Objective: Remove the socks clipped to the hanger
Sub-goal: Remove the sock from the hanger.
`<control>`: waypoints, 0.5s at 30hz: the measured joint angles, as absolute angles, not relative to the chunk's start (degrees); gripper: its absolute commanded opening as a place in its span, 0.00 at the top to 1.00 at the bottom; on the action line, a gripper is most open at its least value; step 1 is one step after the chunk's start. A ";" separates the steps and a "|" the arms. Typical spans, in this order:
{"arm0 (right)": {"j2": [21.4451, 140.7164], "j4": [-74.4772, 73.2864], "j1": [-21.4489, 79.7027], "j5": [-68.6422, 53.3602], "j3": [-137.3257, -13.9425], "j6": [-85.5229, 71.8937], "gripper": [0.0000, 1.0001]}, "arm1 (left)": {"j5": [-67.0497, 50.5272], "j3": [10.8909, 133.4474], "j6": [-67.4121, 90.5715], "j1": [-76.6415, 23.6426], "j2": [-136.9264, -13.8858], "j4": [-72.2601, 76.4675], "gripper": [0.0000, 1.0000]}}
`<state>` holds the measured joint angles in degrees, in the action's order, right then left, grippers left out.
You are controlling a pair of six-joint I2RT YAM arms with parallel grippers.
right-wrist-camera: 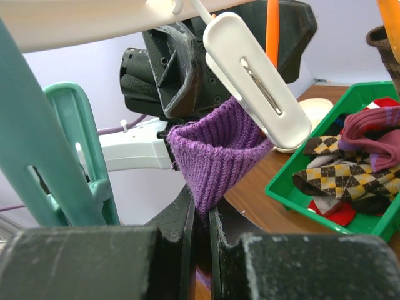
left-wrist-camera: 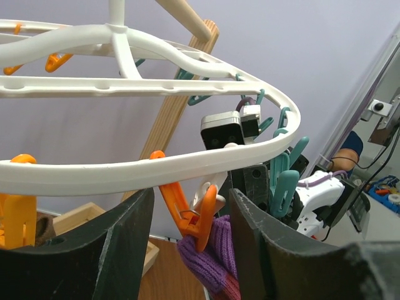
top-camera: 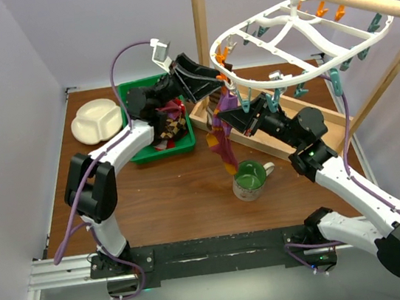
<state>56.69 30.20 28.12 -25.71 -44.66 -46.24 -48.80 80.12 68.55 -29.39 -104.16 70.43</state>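
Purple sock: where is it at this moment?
Top view, centre: the purple sock hangs clipped to the hanger's left end, pinched by the right gripper, with the green mug beside its lower end.

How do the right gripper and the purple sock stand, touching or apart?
Touching. In the right wrist view the right gripper pinches the purple sock by its lower corner.

Bright, even indoor light, with soft, faint shadows on the wooden table [top-camera: 183,189]. The overhead view is sharp. Wrist views show the white hanger [left-wrist-camera: 156,165] clearly, behind a dark, slightly blurred foreground.
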 measured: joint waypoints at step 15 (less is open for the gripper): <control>56.69 30.22 28.12 -25.71 -44.64 -46.24 0.95 | -48.21 80.51 70.89 -29.39 -104.25 72.64 0.62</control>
<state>56.69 30.22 28.12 -25.71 -44.64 -46.24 -48.21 80.51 70.89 -29.39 -104.25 72.64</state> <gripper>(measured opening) 0.091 0.423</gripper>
